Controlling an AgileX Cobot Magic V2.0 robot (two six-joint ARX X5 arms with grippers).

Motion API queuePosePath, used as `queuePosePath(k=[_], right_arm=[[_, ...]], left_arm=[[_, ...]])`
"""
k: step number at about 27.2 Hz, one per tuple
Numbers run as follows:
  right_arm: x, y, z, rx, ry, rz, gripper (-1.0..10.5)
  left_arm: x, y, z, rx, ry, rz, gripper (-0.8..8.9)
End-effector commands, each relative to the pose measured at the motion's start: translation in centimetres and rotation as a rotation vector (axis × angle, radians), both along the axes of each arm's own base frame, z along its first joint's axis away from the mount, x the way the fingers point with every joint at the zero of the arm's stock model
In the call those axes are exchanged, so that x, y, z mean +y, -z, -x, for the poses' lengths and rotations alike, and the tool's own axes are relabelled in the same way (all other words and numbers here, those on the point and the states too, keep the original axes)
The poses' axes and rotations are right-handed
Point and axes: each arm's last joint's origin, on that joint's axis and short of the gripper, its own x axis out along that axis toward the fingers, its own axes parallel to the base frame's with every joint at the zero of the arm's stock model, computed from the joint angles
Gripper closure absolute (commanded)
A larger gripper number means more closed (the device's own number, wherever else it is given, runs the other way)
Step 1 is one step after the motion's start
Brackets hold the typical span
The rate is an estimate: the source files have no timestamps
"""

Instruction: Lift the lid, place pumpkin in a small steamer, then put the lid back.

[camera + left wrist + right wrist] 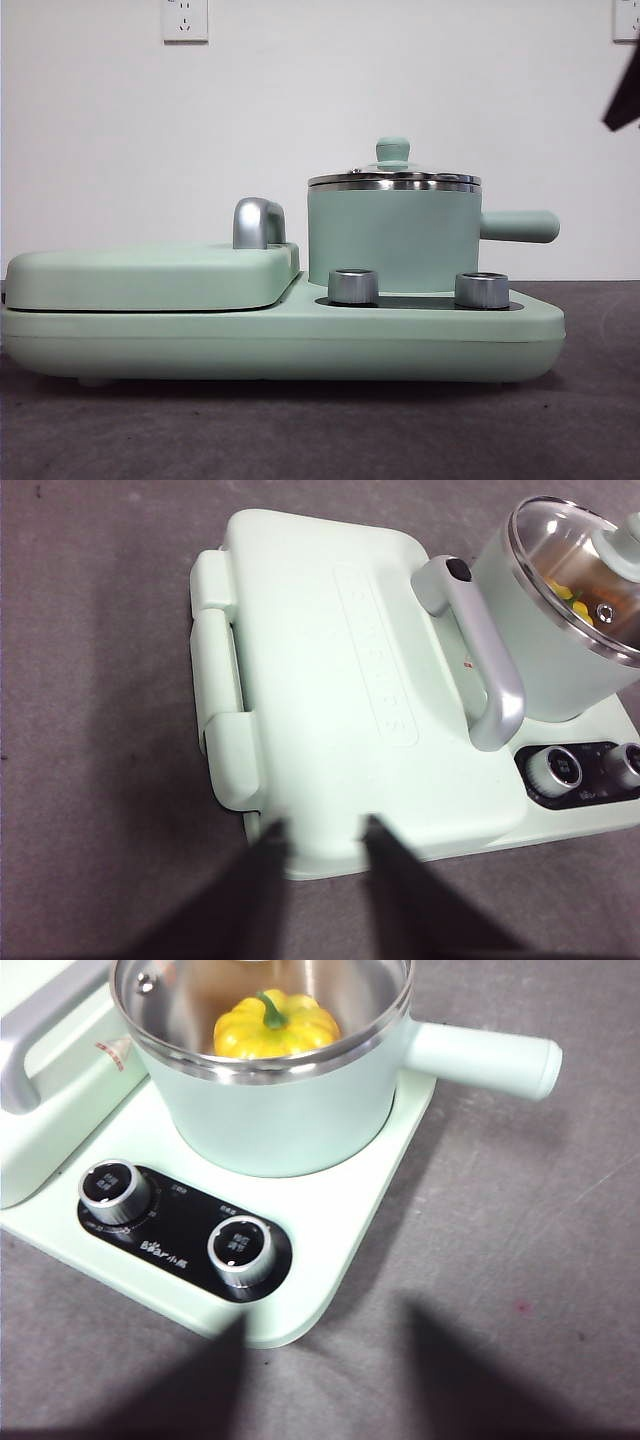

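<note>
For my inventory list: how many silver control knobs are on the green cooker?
2. Both sit on the black panel in front of the small steamer: one knob nearer the flat cover, the other knob below the steamer's handle side.

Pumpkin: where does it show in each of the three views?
Front view: not visible; the mint-green pot's wall hides it.
Left wrist view: yellow-orange patches of the glossy ribbed toy pumpkin under the round glass lid.
Right wrist view: pumpkin on the pot's steel floor.
Shared landmark: two silver dials.

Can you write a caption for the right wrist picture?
Yellow pumpkin sits inside the small steamer, above two dials.
</note>
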Motion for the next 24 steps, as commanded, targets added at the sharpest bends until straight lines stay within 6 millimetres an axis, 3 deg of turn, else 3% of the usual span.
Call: queuePosePath(k=[1, 13, 16, 20, 24], right_arm=[[0.2, -0.3, -0.1, -0.024, -0.005, -0.015, 9.3], [0.1, -0.4, 0.0, -0.021, -0.021, -0.027, 9.3], [0.1, -0.4, 0.0, -0.021, -0.021, -0.027, 9.3], [0.1, -0.4, 0.0, -0.021, -0.021, -0.027, 9.3], [0.1, -0.4, 0.0, -0.021, -0.021, -0.027, 9.3]], left_arm=[[-0.1, -0.3, -0.1, -0.028, 0.018, -0.015, 8.07], [0.1, -0.4, 0.5, -0.034, 0.019, -0.016, 8.07], [0.5, -0.4, 1.1, -0.110, 0.042, -0.118, 8.07], [1.2, 1.1, 1.9, -0.249, 0.011, -0.148, 8.07], [1.9, 4.1, 1.5, -0.371, -0.080, -0.145, 8.07]])
